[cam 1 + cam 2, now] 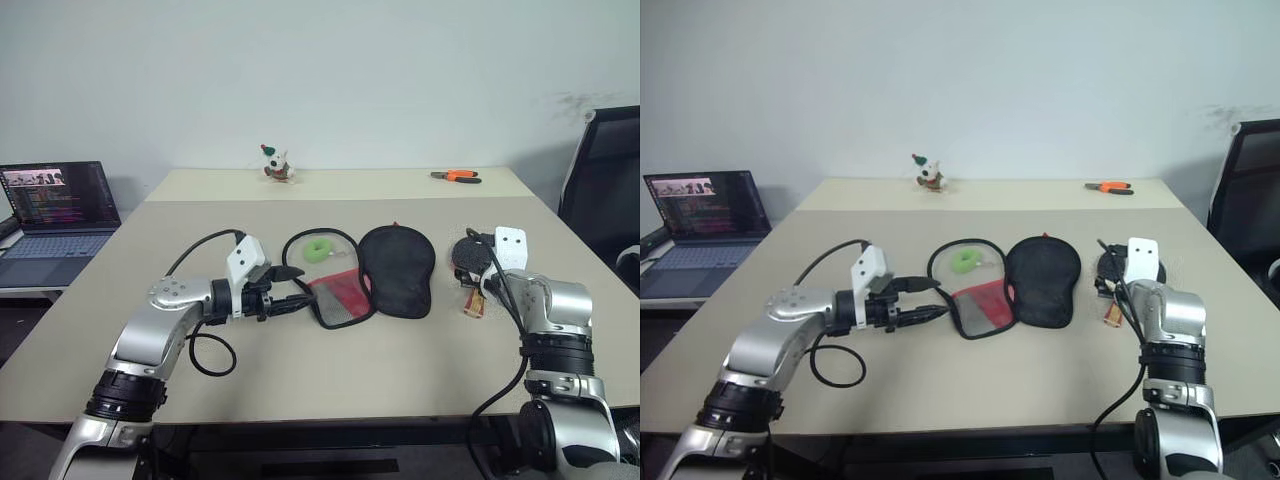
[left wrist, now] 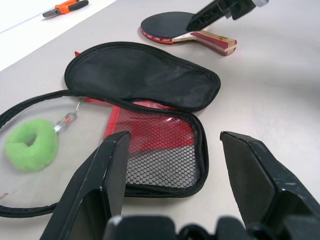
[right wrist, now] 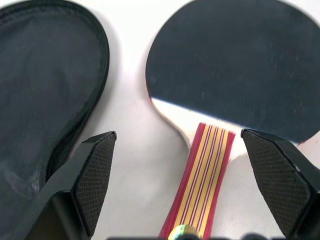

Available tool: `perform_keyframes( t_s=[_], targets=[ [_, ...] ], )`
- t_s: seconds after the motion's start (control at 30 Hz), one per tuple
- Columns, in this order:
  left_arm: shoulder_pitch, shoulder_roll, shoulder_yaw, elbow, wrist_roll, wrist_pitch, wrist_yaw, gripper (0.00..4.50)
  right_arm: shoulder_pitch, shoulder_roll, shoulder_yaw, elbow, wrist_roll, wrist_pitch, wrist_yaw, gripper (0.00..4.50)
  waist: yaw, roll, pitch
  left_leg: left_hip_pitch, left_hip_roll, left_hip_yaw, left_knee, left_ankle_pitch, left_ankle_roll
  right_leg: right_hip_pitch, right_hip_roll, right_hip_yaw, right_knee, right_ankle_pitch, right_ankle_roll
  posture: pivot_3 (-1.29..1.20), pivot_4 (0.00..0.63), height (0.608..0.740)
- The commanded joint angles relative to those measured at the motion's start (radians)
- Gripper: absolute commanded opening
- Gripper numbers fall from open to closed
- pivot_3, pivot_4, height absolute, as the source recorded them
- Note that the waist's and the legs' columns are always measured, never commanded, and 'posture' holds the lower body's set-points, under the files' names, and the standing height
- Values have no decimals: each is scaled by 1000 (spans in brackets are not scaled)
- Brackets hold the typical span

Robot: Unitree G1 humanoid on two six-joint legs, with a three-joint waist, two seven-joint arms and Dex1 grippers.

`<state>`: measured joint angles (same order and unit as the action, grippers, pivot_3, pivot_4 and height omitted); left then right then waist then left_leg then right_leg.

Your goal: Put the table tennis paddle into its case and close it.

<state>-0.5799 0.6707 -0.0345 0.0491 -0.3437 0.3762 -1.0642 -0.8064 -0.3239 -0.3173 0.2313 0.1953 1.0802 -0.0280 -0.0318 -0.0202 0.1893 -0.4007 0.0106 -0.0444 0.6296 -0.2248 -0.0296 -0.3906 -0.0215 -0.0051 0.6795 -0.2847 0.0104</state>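
Observation:
The table tennis paddle [image 3: 235, 65] lies flat on the table at the right, black face up, its striped handle [image 3: 205, 185] pointing back toward me. My right gripper [image 3: 178, 134] hovers open just over the handle, one finger on each side, touching nothing. The case [image 1: 398, 268] lies unzipped in the middle of the table. Its black flap is folded to the right, its red mesh panel [image 1: 340, 297] is exposed, and its green ring pull [image 1: 319, 250] rests inside the zip loop. My left gripper [image 2: 175, 145] is open just short of the mesh panel's near edge.
Orange-handled pliers [image 1: 456, 176] lie at the far right of the table. A small toy figure [image 1: 276, 165] stands at the far middle. A laptop [image 1: 55, 215] sits on a lower surface off the left side, and a black chair [image 1: 605, 190] stands at the right.

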Motion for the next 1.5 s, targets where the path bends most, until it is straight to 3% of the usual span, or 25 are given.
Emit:
perform_keyframes(
  t_s=[0.03,0.27,0.8,0.9,1.2,1.5],
  targets=[
    [-15,14,18,-10,1,-26,-11,3128,19,15,-5,-66,-16,7,-37,4403,0,0,0,0,0,0,0,0,0,0,0,0,0,0,0,0,150,740],
    [-14,8,21,-7,9,-33,-6,3128,26,45,-6,-5,-32,-47,-72,4403,-1,0,0,0,0,1,0,0,0,0,0,0,0,0,0,0,150,740],
    [-15,12,41,-24,-29,-7,-24,3128,-99,-3,0,420,-64,-305,-83,4403,-1,-1,0,3,0,5,1,0,0,1,0,9,1,0,1,0,150,740],
    [-21,15,59,-46,-80,37,-44,3128,-106,-8,-8,450,-59,-311,-92,3847,-2,-1,-1,3,0,7,1,0,0,1,0,11,1,1,1,0,150,740],
    [-45,19,97,-77,-177,135,-51,3128,-111,-9,-28,448,-42,-332,-103,1086,-1,-1,-1,3,0,9,1,0,0,1,1,13,0,1,1,0,150,740],
    [-11,43,108,-99,-180,145,-38,3128,-106,-41,-15,180,-27,-296,-61,1086,-1,0,0,-2,0,13,0,0,0,-9,1,18,2,1,1,0,150,740]
  ],
)
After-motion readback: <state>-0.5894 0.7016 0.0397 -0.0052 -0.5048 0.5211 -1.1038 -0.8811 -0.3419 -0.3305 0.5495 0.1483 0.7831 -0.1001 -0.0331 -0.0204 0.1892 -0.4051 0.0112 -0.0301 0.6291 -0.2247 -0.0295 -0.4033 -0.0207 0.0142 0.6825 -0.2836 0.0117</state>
